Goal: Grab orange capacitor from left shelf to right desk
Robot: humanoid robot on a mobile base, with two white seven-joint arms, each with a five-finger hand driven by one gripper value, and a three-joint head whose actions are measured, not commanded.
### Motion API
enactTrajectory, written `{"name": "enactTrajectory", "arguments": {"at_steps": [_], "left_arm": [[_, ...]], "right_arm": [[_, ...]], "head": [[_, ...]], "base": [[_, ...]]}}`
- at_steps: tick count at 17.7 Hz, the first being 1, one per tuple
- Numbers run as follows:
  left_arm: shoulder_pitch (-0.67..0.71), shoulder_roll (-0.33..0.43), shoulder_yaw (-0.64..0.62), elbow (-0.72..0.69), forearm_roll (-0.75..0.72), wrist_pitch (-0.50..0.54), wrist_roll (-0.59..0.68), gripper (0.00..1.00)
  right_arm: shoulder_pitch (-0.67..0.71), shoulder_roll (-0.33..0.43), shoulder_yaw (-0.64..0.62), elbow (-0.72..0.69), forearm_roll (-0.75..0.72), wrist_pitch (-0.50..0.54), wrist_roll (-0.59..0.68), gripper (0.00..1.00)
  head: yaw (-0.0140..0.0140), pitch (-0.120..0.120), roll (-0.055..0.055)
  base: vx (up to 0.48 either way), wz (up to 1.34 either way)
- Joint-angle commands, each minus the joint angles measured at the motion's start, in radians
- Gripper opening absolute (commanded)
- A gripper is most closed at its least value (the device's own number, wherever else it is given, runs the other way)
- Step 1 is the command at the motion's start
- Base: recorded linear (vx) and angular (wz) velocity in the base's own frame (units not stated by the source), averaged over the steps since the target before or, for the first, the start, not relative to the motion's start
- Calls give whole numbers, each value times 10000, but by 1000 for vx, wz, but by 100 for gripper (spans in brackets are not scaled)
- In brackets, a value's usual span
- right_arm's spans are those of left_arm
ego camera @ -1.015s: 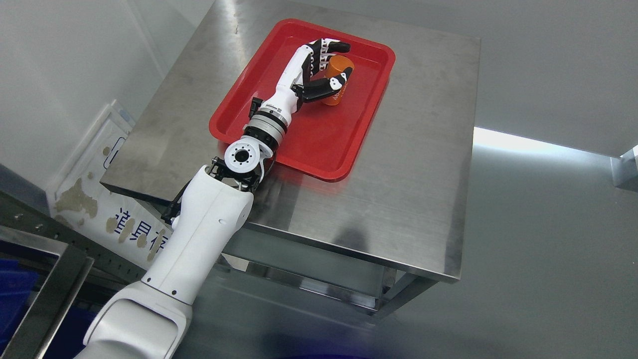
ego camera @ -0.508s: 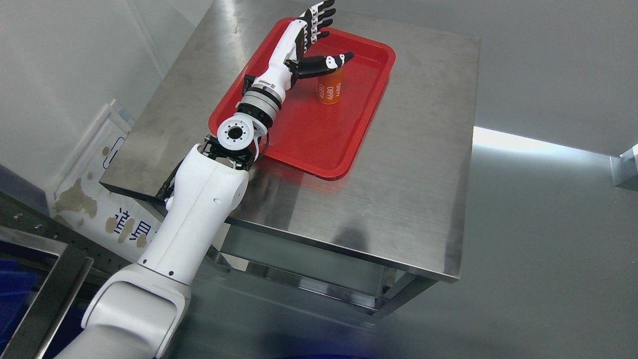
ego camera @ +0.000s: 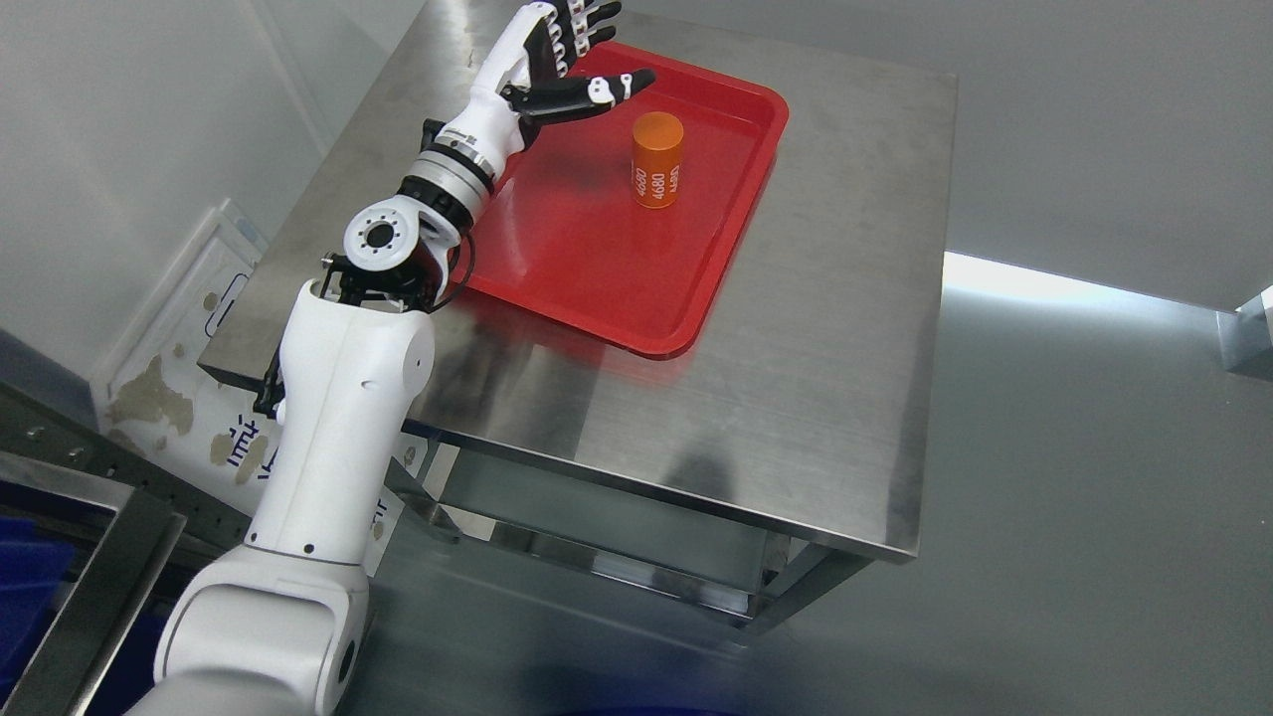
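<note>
The left robot hand (ego camera: 557, 55) hangs above the far left corner of the red tray (ego camera: 557, 259), its fingers (ego camera: 582, 20) spread and straight, pointing away toward the right, and its thumb (ego camera: 607, 88) stretched out separately beneath them. It holds nothing. The thumb tip points right, past the far side of the orange capacitor (ego camera: 657, 159), and is clearly apart from it, with a strip of bare red tray floor between them. The white forearm and wrist run down from the hand over the left edge of the tray to a round joint, then to the broad white upper arm that enters at the lower left of the picture.

The orange capacitor stands upright in the far half of the tray, toward its right side and near the right rim without touching it. Its long axis is vertical: the flat round top faces up toward the camera and the base rests on the tray floor. White print reading 4680 runs lengthwise along its side.

The tray lies on the steel desk (ego camera: 816, 378), set toward the far left part of the top, its long side running from near left to far right. Bare metal lies to its right and in front. At the lower left edge of the picture a metal shelf frame (ego camera: 99, 587) shows, with a blue bin (ego camera: 25, 587) behind it.
</note>
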Motion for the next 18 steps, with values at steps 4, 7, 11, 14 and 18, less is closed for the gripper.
{"name": "enactTrajectory", "arguments": {"at_steps": [4, 7, 11, 14, 18], "left_arm": [[2395, 175, 3219, -4158, 760, 444, 2380, 92], [3655, 175, 2757, -4927, 745, 427, 2473, 97], [4240, 175, 3338, -4912, 744, 443, 2580, 99], [4653, 175, 3508, -4912, 729, 412, 2963, 100], [5435, 175, 3523, -4912, 729, -184, 3010, 100]], "right_arm": [[231, -175, -107, -174, 61, -5, -2, 100], [231, -175, -107, -174, 61, -5, -2, 100], [231, -175, -107, -174, 61, -5, -2, 100], [231, -175, -107, -174, 61, -5, -2, 100], [231, -175, -107, -174, 61, -5, -2, 100]], "head": [[0, 0, 0], [0, 0, 0], [0, 0, 0], [0, 0, 0], [0, 0, 0]], "base": [[0, 0], [0, 0], [0, 0], [0, 0], [0, 0]]}}
